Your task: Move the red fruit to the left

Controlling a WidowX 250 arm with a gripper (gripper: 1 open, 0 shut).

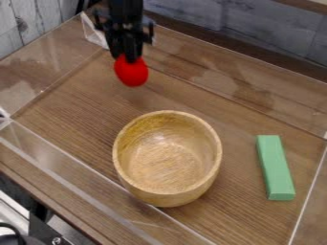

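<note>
The red fruit (130, 71) is a small round bright red ball at the back left of the wooden tabletop, low over or on the surface. My gripper (128, 57) comes down from above, its dark fingers right at the fruit's top. The fingers are dark and bunched together, so I cannot tell whether they still clamp the fruit or have let go. The fruit lies behind the wooden bowl, a little to the left of its middle.
A green rectangular block (273, 167) lies at the right of the bowl. Clear plastic walls (38, 72) ring the table. A grey plank wall stands behind.
</note>
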